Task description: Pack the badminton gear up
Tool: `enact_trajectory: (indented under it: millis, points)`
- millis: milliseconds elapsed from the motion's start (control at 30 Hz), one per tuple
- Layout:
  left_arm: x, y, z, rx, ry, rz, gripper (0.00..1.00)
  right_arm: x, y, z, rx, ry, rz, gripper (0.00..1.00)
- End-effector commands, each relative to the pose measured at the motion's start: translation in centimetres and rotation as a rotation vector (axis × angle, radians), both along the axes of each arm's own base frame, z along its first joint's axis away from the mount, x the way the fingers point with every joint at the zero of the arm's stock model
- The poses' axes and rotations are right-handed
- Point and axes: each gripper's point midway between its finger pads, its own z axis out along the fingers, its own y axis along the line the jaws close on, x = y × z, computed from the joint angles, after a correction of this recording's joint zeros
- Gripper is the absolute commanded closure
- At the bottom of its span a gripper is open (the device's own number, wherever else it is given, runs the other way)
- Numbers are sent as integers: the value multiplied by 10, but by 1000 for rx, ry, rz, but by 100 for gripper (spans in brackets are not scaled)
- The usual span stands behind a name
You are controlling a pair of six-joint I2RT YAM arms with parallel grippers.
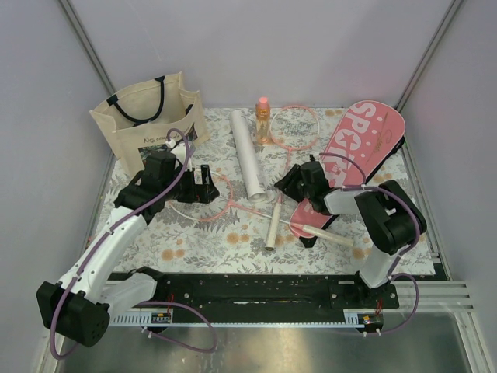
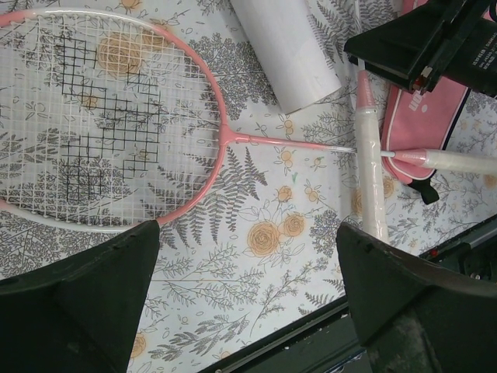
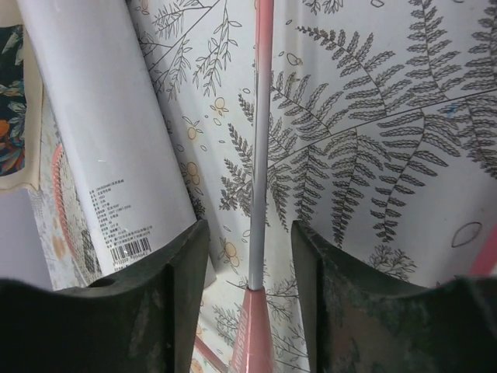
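Floral tablecloth [image 1: 233,241] lies beneath the right gripper [image 3: 252,311], its fingers spread astride the shaft [image 3: 261,155] of the far racket [image 1: 295,126], beside the white tube [image 3: 101,132]. The left gripper [image 2: 248,295] gapes above the near racket [image 2: 101,116]. Both rackets look light and springy, so a hold low on the shaft, by the handle [image 2: 371,171], likely suits best.

My arms: white shells on my left arm [image 1: 109,247] and right arm [image 1: 342,200], with bulky black joint housings.
My cables: a lilac cable [image 1: 185,159] loops along each arm.
My pincers: left pincer [image 2: 248,295] and right pincer [image 3: 250,233], each with two matte black, wedge-shaped fingers [image 2: 85,295], faintly scuffed.
My mount: a black rail [image 1: 256,289].
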Motion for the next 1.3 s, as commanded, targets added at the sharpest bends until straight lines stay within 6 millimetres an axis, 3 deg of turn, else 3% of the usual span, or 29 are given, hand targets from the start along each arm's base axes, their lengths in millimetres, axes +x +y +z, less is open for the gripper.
enact_trajectory:
  millis: [0,133,300,333,633,933,1067,1267]
  points:
    - [10,2,12,0,-80,15,1,21,12,20,73,-67,-10,51]
    - [9,1,9,1,-75,4,1,23,8,32,90,-113,-20,69]
    - [9,2,9,6,-73,1,1,23,1,56,100,-173,-40,98]
    - [8,0,10,-1,-81,-5,1,22,0,61,100,-183,-39,100]
    - [9,-1,11,-11,-86,-9,2,2,-14,117,94,-273,-31,100]
    - [4,-8,21,-78,-73,1,3,-22,-31,141,33,-294,-23,100]
    - [0,-14,23,-86,-73,-2,3,-32,-50,148,-28,-302,-64,100]
    - [-1,-47,14,-95,-5,19,9,-53,-78,173,-125,-341,-104,100]
